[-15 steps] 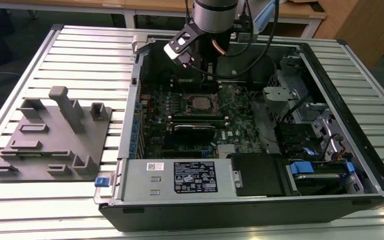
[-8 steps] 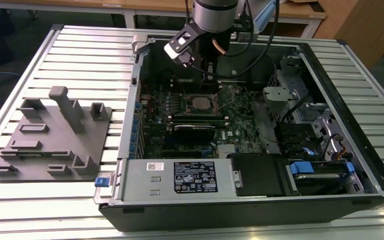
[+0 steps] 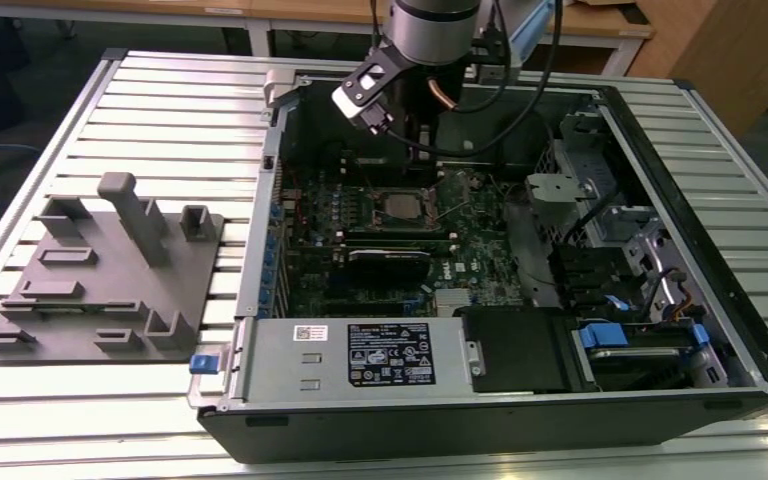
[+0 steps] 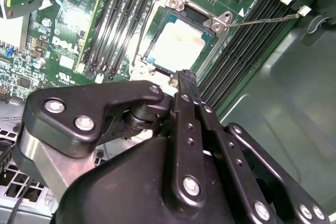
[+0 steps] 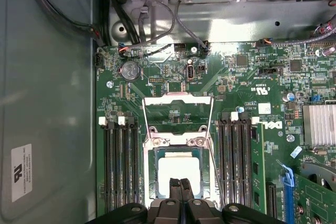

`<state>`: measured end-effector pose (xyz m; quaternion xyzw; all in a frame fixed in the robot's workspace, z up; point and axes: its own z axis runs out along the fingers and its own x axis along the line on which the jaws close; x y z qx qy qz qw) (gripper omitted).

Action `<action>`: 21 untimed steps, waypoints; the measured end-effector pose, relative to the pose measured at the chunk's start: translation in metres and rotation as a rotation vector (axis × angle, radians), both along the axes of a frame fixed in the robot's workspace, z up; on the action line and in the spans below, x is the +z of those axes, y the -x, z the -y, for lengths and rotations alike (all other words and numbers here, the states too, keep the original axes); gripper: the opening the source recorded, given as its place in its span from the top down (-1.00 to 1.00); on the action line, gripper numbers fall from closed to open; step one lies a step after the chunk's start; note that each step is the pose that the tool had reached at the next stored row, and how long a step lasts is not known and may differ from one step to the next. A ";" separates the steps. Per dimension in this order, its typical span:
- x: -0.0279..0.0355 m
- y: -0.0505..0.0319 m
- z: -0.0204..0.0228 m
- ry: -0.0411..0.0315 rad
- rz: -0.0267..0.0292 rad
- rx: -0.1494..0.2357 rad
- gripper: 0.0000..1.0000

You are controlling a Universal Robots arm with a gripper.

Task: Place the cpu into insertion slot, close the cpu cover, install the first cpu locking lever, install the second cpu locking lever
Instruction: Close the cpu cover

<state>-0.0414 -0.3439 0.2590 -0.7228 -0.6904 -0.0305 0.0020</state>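
Observation:
The cpu (image 5: 178,170) lies flat in the insertion slot (image 5: 153,179), its silver top bright in both wrist views (image 4: 176,44). The cpu cover (image 5: 178,98) is raised, hinged back from the slot, with green board visible through its opening. A thin locking lever (image 4: 262,20) sticks out sideways from the socket corner. My gripper (image 5: 181,183) is shut with nothing between its fingers, and its tips (image 4: 187,77) hover at the near edge of the slot. In the exterior view the arm (image 3: 418,40) hangs over the socket (image 3: 398,205) inside the open computer case.
Black memory slots (image 5: 121,166) flank the socket on both sides. A finned heatsink (image 5: 319,125) and cables (image 5: 152,19) lie nearby. The case walls (image 3: 704,230), a white-labelled silver box (image 3: 357,355) and a grey fixture plate (image 3: 104,270) on the slatted table surround the work area.

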 end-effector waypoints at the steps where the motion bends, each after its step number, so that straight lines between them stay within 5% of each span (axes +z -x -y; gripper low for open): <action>1: 0.0000 0.0000 0.0000 0.0000 0.0000 0.000 0.79; 21: 0.0030 -0.0001 0.0000 0.0000 0.0000 0.000 0.79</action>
